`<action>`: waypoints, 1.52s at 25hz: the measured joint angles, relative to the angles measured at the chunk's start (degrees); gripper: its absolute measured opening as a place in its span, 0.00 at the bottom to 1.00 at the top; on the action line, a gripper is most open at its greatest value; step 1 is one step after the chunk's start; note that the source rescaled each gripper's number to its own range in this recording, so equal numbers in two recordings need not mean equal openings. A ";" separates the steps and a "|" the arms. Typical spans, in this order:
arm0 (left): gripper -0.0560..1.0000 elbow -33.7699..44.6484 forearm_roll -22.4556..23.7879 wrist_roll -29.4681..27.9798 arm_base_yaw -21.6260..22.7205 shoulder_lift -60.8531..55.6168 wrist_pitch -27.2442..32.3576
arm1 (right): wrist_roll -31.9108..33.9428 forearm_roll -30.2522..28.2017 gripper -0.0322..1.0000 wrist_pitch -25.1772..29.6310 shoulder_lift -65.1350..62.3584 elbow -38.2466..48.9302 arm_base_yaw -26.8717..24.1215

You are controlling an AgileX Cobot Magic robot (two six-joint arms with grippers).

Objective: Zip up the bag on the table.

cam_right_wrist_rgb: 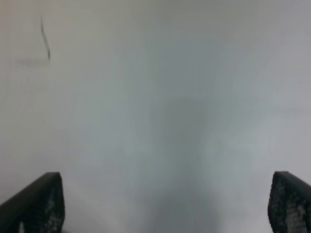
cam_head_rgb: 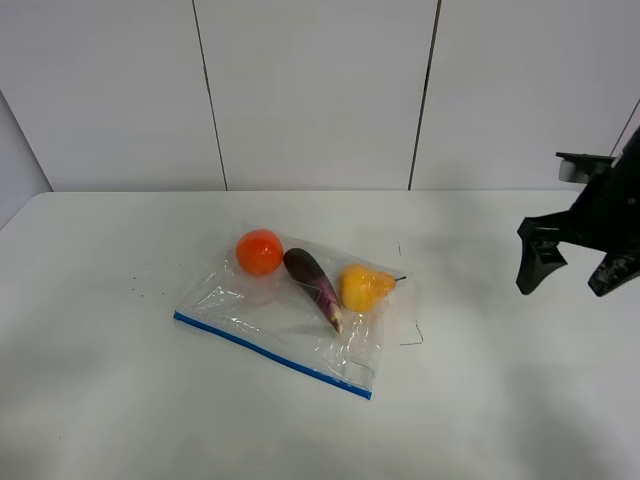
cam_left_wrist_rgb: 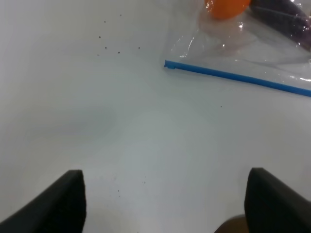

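Observation:
The clear plastic bag (cam_head_rgb: 290,325) lies flat near the middle of the white table (cam_head_rgb: 100,400). Its blue zipper strip (cam_head_rgb: 270,355) runs along the near edge. Inside are an orange ball (cam_head_rgb: 260,251), a purple eggplant (cam_head_rgb: 313,285) and a yellow pear (cam_head_rgb: 364,287). My right gripper (cam_head_rgb: 570,265) is open and empty, held above the table at the far right, well clear of the bag. The left wrist view shows my left gripper (cam_left_wrist_rgb: 165,204) open over bare table, with the zipper strip's end (cam_left_wrist_rgb: 170,64) and the bag (cam_left_wrist_rgb: 243,48) some way ahead. The left gripper is out of the exterior view.
A grey panelled wall (cam_head_rgb: 320,90) stands behind the table. Thin dark pen marks (cam_head_rgb: 412,335) lie on the table to the right of the bag. Small dark specks (cam_left_wrist_rgb: 109,43) dot the table left of the bag.

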 joint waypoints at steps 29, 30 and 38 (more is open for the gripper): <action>0.94 0.00 0.00 0.00 0.00 0.00 0.00 | 0.00 -0.08 1.00 -10.43 -81.57 38.95 0.00; 0.94 0.00 0.00 0.00 0.00 0.00 0.00 | 0.00 -0.08 1.00 -10.43 -83.40 38.95 0.00; 0.94 0.00 0.00 0.00 0.00 0.00 0.00 | 0.00 0.10 1.00 -10.36 -92.46 39.01 0.00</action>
